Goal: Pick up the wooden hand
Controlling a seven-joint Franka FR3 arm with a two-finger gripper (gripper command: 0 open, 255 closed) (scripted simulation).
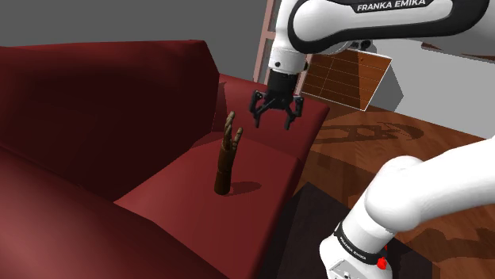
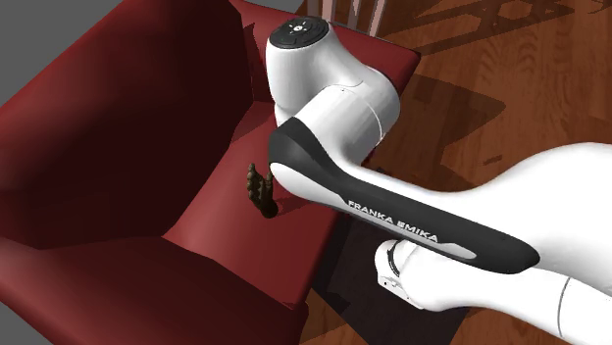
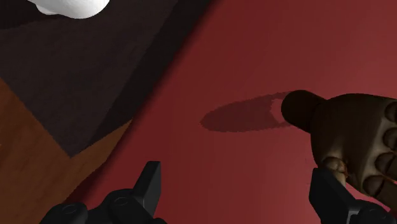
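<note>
My all-black two-finger gripper (image 1: 274, 121) hangs with its fingers spread apart, ready to straddle the dark brown carved wooden hand (image 1: 226, 162), which stands upright on its wrist below and beside one fingertip, on the dark red sofa seat (image 1: 178, 189) beneath.

Wooden hand (image 3: 356, 137) runs off wrist view's edge, finger ends cropped. Second exterior view: white arm (image 2: 333, 118) covers the hand's 3 o'clock side. Shoulder view: red sofa (image 1: 79, 103) cropped at 6 and 9 o'clock.
</note>
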